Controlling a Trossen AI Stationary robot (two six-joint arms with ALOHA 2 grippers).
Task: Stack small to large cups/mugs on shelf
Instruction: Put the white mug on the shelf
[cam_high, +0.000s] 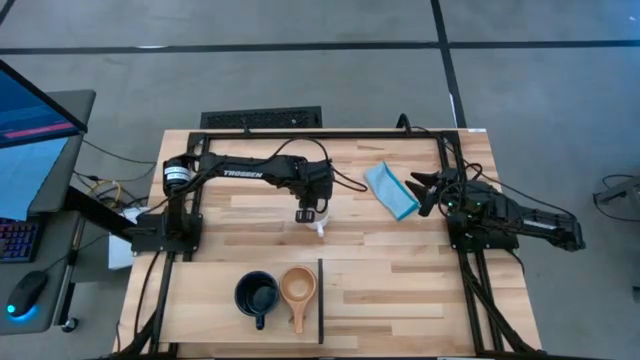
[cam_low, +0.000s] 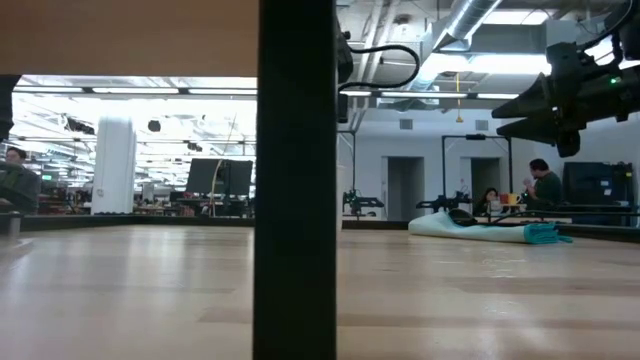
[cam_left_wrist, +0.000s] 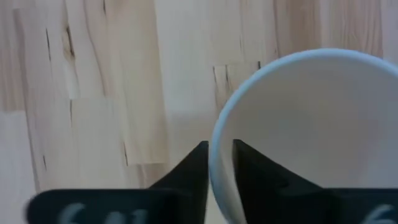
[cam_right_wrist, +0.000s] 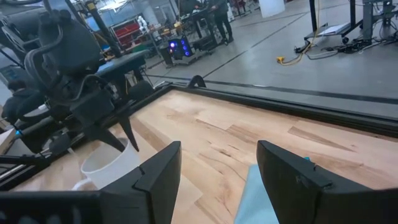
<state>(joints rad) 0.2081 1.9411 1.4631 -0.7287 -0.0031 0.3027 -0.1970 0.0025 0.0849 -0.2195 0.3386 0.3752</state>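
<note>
The white mug (cam_high: 320, 229) is near the table's middle, under my left gripper (cam_high: 308, 213), which is closing on its rim. It also shows in the left wrist view (cam_left_wrist: 311, 137) and the right wrist view (cam_right_wrist: 109, 165). The black mug (cam_high: 257, 295) and the small tan wooden cup (cam_high: 298, 287) stand side by side on the pale shelf board (cam_high: 215, 320) at the near edge, the wooden cup next to the board's dark upright edge (cam_high: 320, 300). My right gripper (cam_high: 418, 190) is open and empty at the right, beside the light-blue cloth (cam_high: 392, 190). My left gripper has the white mug's rim (cam_left_wrist: 217, 163) between its two fingers, one finger inside the mug (cam_left_wrist: 255, 171) and one outside (cam_left_wrist: 189, 171). The fingers come from above, pointing down. The mug is upright, mouth up; whether its base is on the table I cannot tell.
The folded light-blue cloth lies on the table right of centre and shows under my right gripper (cam_right_wrist: 261, 199). In the low view the shelf's dark upright edge (cam_low: 295, 200) blocks the middle of the picture. A black frame (cam_high: 320, 135) runs along the table's far and side edges.
</note>
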